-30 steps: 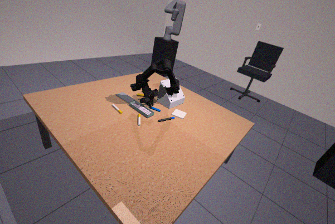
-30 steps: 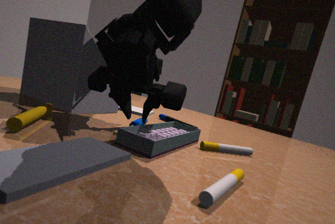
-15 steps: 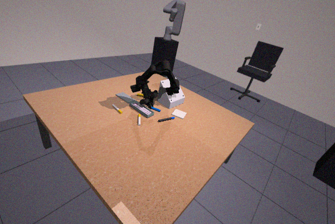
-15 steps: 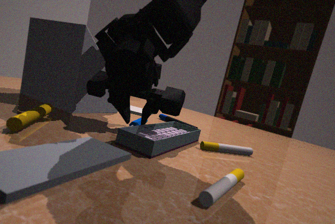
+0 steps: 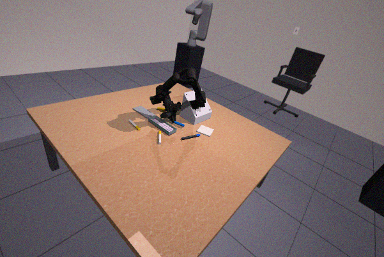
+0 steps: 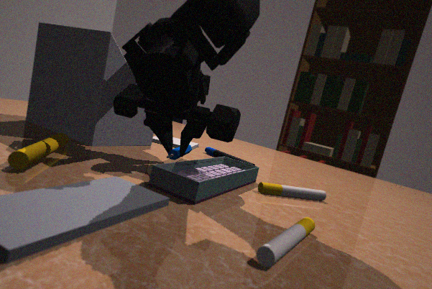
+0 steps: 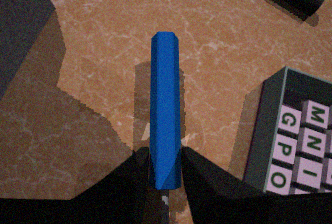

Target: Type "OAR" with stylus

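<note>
The blue stylus (image 5: 179, 124) (image 6: 181, 152) (image 7: 165, 90) lies level beside the keyboard, its metal tip toward the wrist camera's lower edge. My gripper (image 5: 174, 120) (image 6: 176, 154) (image 7: 166, 155) is shut on its front part near that tip, low at the table; whether the stylus touches the table is hard to tell. The keyboard (image 5: 172, 132) (image 6: 226, 184) (image 7: 269, 110) is a dark green tray of pale pink lettered keys. In the wrist view it is to the right, with the O key (image 7: 279, 181) at its near left; A and R are not seen there.
A grey slab (image 5: 143, 112) (image 6: 57, 208) lies beyond one end of the keyboard. A large sloped block (image 5: 194, 119) (image 6: 67, 79) stands behind the gripper. A yellow cylinder (image 6: 31, 154), two white-and-yellow markers (image 6: 302, 193) (image 6: 283, 246), a black pen (image 5: 189, 137) and a white pad (image 5: 205, 130) lie around.
</note>
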Robot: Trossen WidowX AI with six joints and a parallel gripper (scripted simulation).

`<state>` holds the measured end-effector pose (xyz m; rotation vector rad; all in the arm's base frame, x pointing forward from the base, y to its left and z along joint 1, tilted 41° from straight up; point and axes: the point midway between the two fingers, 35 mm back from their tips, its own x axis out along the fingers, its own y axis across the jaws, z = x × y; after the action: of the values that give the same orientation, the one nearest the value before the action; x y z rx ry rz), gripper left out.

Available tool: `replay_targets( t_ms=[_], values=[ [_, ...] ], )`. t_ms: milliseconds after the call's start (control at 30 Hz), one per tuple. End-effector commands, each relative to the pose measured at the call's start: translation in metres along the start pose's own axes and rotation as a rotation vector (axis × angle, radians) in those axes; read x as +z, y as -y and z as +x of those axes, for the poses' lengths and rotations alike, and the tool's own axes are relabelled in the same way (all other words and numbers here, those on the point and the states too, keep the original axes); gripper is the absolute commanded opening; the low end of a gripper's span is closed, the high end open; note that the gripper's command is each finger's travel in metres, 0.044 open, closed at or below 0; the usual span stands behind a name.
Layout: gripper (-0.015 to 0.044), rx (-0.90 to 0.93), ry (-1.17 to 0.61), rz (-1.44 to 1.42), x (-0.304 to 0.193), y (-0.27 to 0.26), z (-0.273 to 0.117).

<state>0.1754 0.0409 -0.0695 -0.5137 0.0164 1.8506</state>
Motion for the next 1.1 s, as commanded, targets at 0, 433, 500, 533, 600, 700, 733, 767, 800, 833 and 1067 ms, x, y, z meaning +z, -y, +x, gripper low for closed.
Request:
replay_targets(
  t_ms=[0,433,500,533,600,700,733,767,800,833,1067],
  values=[
    [0.0,0.001,-0.008,-0.008,0.009,0.001,-0.02],
    [0.0,-0.037,-0.014,0.055,0.009,-0.004,-0.036],
    [0.0,-0.061,-0.02,0.101,0.003,-0.007,-0.04],
    [0.0,-0.074,-0.022,0.124,0.001,-0.009,-0.042],
    [0.0,-0.099,-0.027,0.17,-0.005,-0.013,-0.047],
    [0.0,-0.138,-0.032,0.238,-0.013,-0.02,-0.053],
    [0.0,-0.15,-0.033,0.261,-0.016,-0.022,-0.054],
    [0.0,-0.163,-0.034,0.284,-0.018,-0.024,-0.056],
    [0.0,-0.176,-0.035,0.307,-0.021,-0.027,-0.058],
    [0.0,-0.189,-0.036,0.33,-0.024,-0.029,-0.06],
    [0.0,-0.281,-0.033,0.489,-0.041,-0.047,-0.071]
  ],
)
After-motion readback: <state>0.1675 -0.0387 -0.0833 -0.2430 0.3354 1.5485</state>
